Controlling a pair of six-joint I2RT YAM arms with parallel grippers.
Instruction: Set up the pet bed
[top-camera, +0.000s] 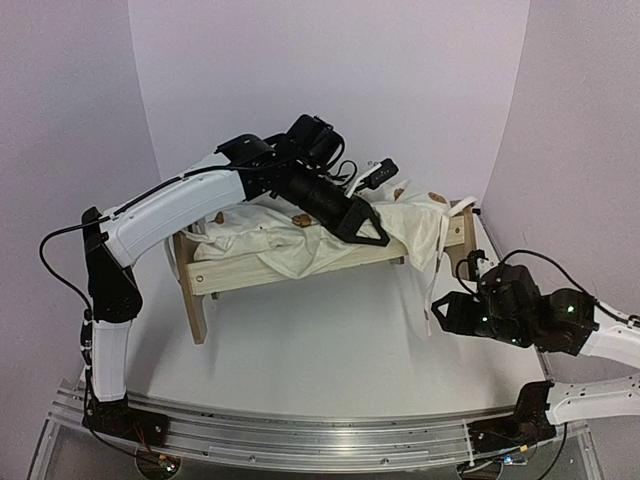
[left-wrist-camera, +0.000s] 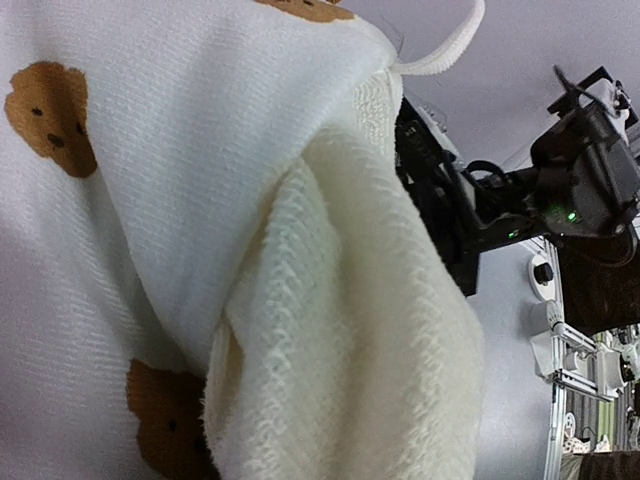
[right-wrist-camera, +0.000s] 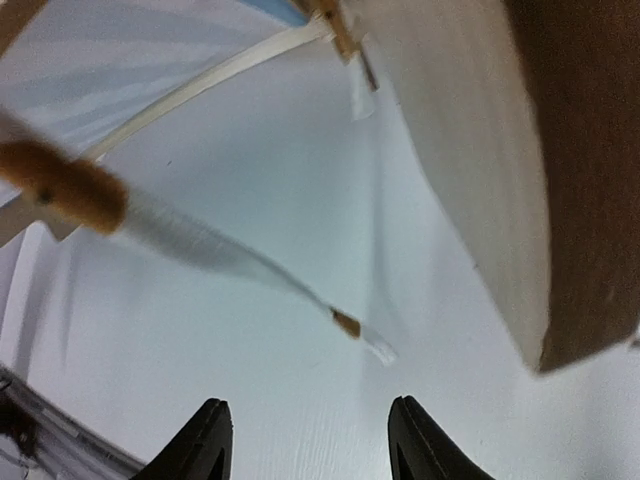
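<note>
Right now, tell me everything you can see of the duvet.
The duvet is cream cloth printed with brown bears, smooth on top, coarser weave beneath. It lies rumpled across the bed frame, its right corner draped over the front rail, a tie string dangling. The left end effector pinches a raised fold.

Soft, even overhead light, faint shadows; right wrist view motion-blurred, left wrist close-up sharp
</note>
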